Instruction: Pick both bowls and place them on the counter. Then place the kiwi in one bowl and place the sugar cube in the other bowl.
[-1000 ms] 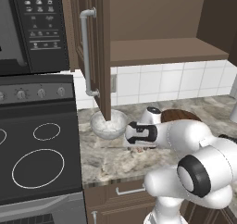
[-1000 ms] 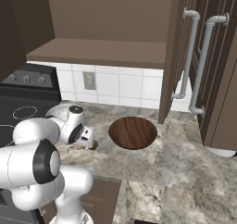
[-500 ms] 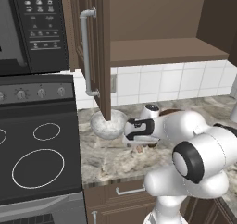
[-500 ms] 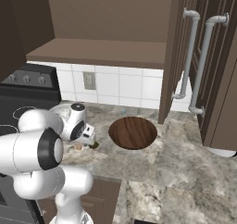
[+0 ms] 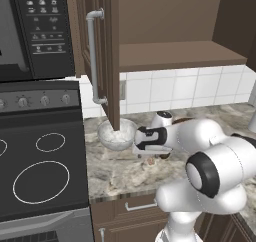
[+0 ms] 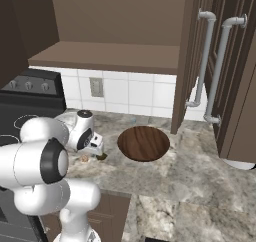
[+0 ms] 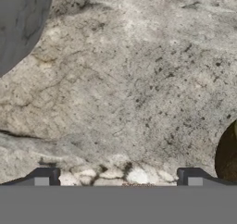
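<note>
On the worktop (image 6: 200,186), just in front of the grey-white bowl (image 5: 117,134), the end effector (image 7: 118,177) hangs low with its two fingertips (image 7: 45,176) spread wide apart and nothing between them. In the hand view, bare marbled stone lies between the tips. A pale lump shows at the bottom edge between them, likely the sugar cube (image 7: 137,176); whether the tips touch it cannot be told. The kiwi (image 7: 228,156) sits at the right edge of that view, outside the right tip. A curved grey rim of the marbled bowl fills the upper left corner there.

From the left base view, the marbled bowl stands on the worktop beside the stove (image 5: 40,176), under the lower edge of the open cabinet door (image 5: 102,51). The hand hovers just to the right of this bowl, and a small tan lump lies on the stone right below it.

From the right base view, the wooden bowl (image 6: 143,143) rests on the worktop to the right of the marbled bowl, well apart from it. The kiwi and the sugar cube lie on the stone between the two bowls, close under the hand, the cube nearer the marbled bowl.
</note>
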Tool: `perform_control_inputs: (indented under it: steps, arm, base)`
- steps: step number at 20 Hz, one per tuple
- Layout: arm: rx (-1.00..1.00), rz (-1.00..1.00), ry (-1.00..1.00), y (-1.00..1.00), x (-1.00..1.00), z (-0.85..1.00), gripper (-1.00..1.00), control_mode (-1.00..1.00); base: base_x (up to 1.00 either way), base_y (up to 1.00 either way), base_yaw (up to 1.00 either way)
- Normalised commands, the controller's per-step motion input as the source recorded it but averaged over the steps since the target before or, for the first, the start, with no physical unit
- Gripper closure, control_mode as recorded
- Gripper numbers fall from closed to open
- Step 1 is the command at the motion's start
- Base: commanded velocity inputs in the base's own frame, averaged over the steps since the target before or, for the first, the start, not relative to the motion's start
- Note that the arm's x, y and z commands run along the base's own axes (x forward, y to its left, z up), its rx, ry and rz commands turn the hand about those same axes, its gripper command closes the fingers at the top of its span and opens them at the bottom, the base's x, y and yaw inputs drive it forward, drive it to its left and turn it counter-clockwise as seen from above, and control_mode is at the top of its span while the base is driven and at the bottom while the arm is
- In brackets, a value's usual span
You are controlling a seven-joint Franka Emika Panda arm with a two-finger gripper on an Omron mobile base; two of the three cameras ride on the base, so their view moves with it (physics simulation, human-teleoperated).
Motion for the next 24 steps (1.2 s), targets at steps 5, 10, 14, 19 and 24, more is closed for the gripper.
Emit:
perform_control_inputs:
  steps: [5, 10, 14, 19, 24]
  arm:
    - [0.00, 0.00, 0.00, 0.00, -0.18, -0.13, -1.00, -1.00]
    - [0.00, 0.00, 0.00, -0.01, -0.14, -0.18, -1.00, -1.00]
    - [0.00, 0.00, 0.00, -0.01, -0.02, -0.21, -1.00, -1.00]
    - [0.00, 0.00, 0.00, -0.04, -0.01, -0.25, -1.00, -1.00]
    - [0.00, 0.00, 0.00, -0.06, -0.02, -0.25, -1.00, -1.00]
  base:
    - [0.00, 0.00, 0.00]
    - [0.00, 0.00, 0.00]
    - [0.00, 0.00, 0.00]
    - [0.00, 0.00, 0.00]
    - [0.00, 0.00, 0.00]
